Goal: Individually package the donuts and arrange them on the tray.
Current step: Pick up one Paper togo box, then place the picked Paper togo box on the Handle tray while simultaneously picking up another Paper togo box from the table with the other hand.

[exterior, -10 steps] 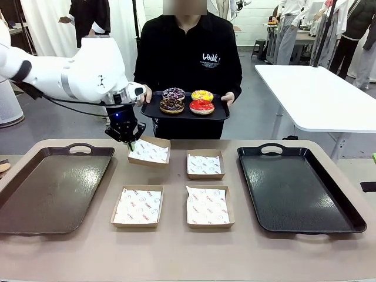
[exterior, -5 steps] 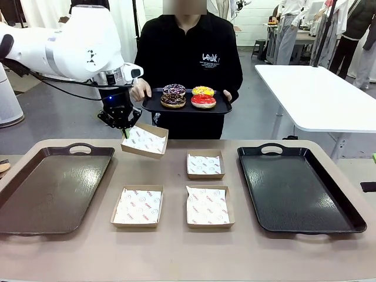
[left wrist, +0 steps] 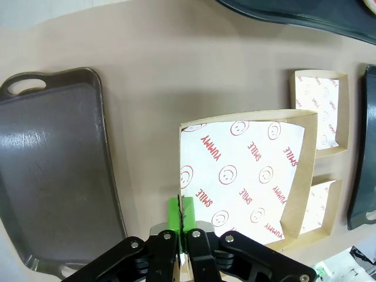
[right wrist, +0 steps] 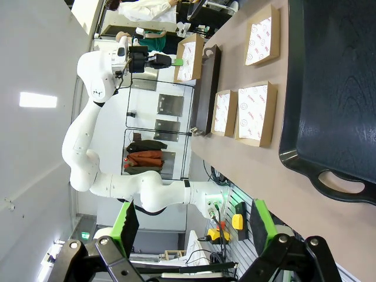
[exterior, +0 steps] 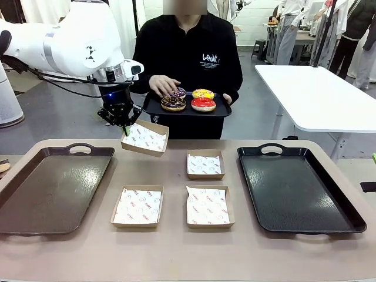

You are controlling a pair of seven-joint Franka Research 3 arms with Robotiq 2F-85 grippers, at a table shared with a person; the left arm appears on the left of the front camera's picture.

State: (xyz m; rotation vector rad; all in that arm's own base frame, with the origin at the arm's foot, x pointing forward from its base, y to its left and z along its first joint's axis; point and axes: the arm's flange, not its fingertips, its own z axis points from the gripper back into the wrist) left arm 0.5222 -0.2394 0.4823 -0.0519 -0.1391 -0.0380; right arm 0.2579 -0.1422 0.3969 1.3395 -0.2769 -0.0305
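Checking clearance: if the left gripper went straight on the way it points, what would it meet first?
Likely bare table beside the brown tray; the box the left gripper grips hangs lower and would probably land first.

Grey floor (exterior: 53, 126) beyond the tan worktop (exterior: 176, 252); a white table (exterior: 317, 94) far right, pale curtains (exterior: 38, 9) far left.

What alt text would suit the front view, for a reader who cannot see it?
The left claw holds a paper-lined box by its rim, tilted above the table, before a person whose hand reaches over four donuts on a small black tray. Three more lined boxes lie between a brown tray and a black tray.
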